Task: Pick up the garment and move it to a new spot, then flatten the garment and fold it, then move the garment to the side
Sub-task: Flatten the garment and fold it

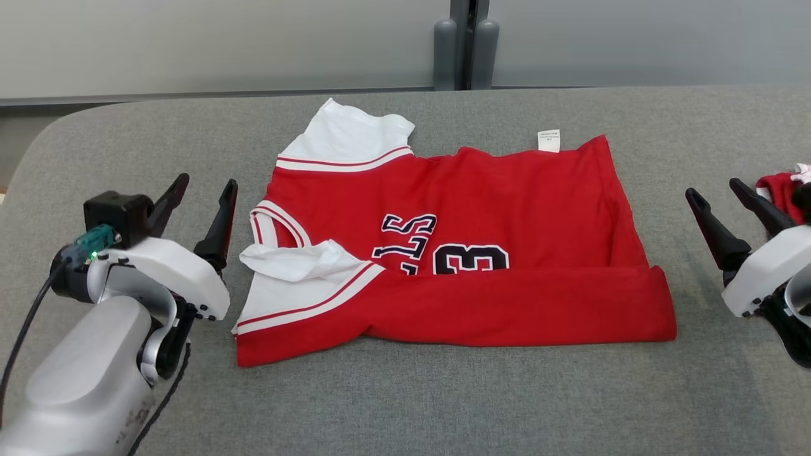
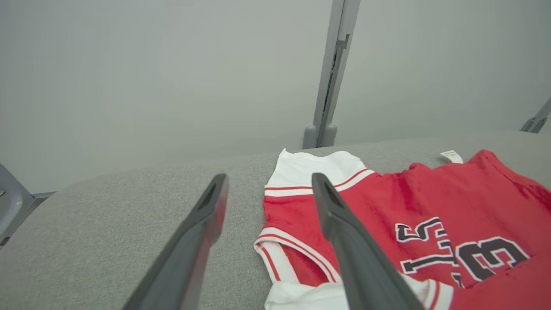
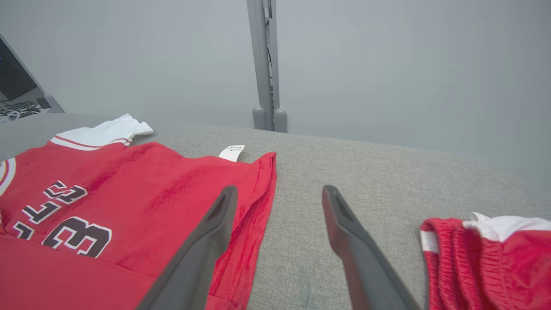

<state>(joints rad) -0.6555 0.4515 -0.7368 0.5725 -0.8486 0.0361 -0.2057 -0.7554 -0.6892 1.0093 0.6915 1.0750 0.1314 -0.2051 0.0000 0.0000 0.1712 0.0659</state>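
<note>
Red jersey (image 1: 481, 266) lying mid-table, both grippers spread wide and holding nothing

The black lettering with white outline looks like "LLS" plus a number ending in 3. The near hem is folded up over the rest of it, so that's all I can read. The white care tag (image 1: 549, 140) sticks out at the far edge, print too tiny to make out. The cloth is soft-looking, with white sleeves and red stripe trim bunched at the left end. It sits on the grey woven fabric surface (image 1: 405, 405) with rounded corners. The left gripper (image 1: 208, 182) is just beside the sleeves and the right gripper (image 1: 713, 189) is off the other end, not touching. There's bare grey in front and behind, and a bunched red-and-white garment (image 1: 776, 193) crowds the far right.
</note>
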